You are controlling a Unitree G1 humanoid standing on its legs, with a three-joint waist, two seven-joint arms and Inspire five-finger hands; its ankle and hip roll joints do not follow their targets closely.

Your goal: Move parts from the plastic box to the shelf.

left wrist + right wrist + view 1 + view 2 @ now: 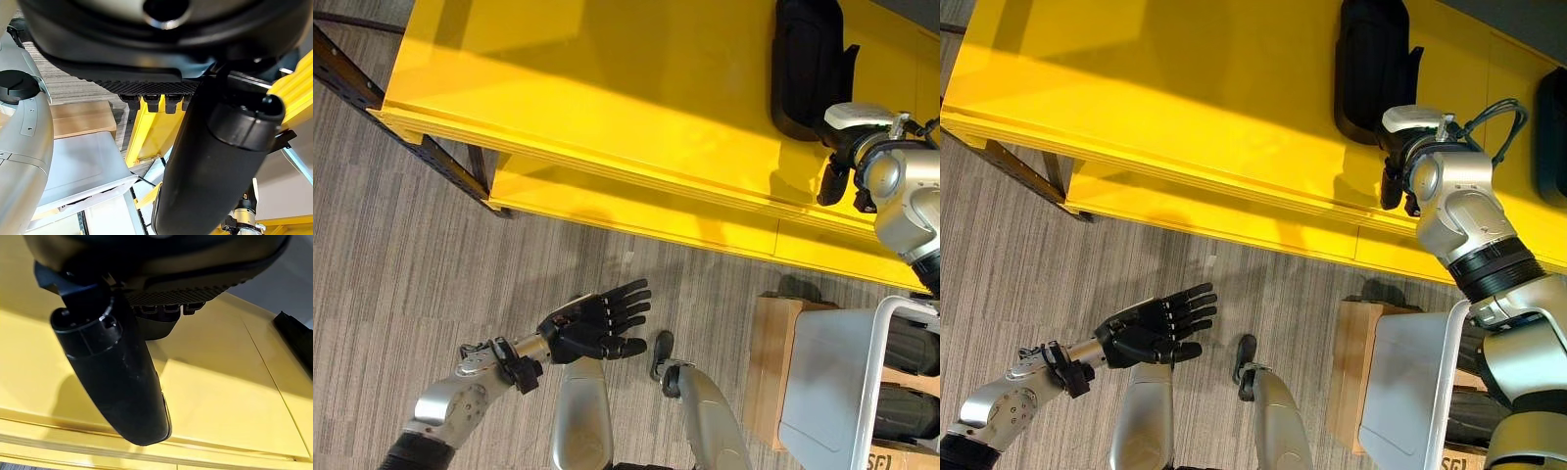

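Observation:
A long black part (808, 64) lies on the top of the yellow shelf (607, 98). My right hand (1396, 162) is at that part's near end, over the shelf's front edge, with its fingers (164, 308) straight and its thumb (117, 377) hanging free. Whether it touches the part I cannot tell. A second black part (1552, 127) lies further right on the shelf. The pale plastic box (832, 382) stands at the lower right and holds more black parts (911, 348). My left hand (592, 328) hovers open, palm up, over the floor.
The box rests on cardboard boxes in front of the shelf. A lower yellow shelf level (636, 211) juts out under the top one. A dark metal frame (372, 98) runs off the shelf's left end. Grey carpet (431, 264) covers the floor.

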